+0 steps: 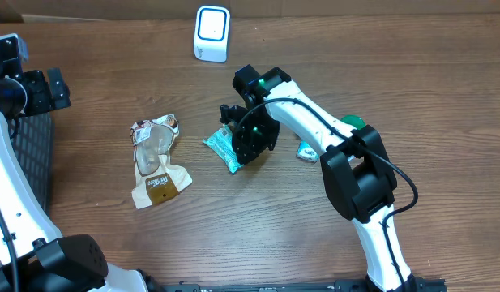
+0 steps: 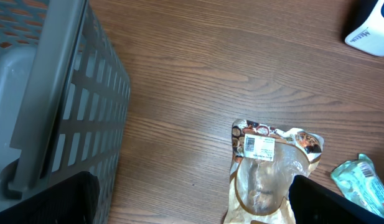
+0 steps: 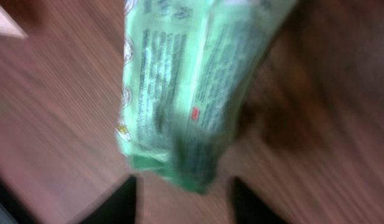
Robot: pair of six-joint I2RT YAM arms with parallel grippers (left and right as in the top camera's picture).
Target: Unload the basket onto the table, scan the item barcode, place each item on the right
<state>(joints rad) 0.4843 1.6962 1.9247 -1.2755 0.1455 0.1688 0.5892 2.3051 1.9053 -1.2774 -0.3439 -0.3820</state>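
My right arm reaches from the near right edge of the table [image 1: 428, 73] across to its middle, elbow bent, wrist tipped down over the teal-green packet [image 1: 220, 146]. My right gripper [image 3: 187, 198] points at the wood, its fingers [image 3: 126, 200] partly apart. The packet's near end lies in the gap between them, and a strip of bare wood shows beside one finger, so they are not closed on it. From the wrist the picture is smeared. I can see print and a small red mark on the packet, but no barcode that I can make out. From above, my own wrist covers the packet's right half and my fingertips.

My left arm is drawn back to the far left corner, over the grey slotted basket [image 2: 61, 106]. My left gripper [image 2: 192, 183] is spread as wide as it goes and has hold of nothing. Only the two dark finger ends show, at the bottom corners of that wrist's view.

The white scanner [image 1: 211, 32] stands at the far edge, well apart from the packet. A beige pouch [image 2: 269, 171] with a white printed label [image 2: 259, 146] lies left of the packet. A second small packet [image 1: 307, 151] and something green [image 1: 352, 122] peep out from behind my right forearm, mostly hidden.
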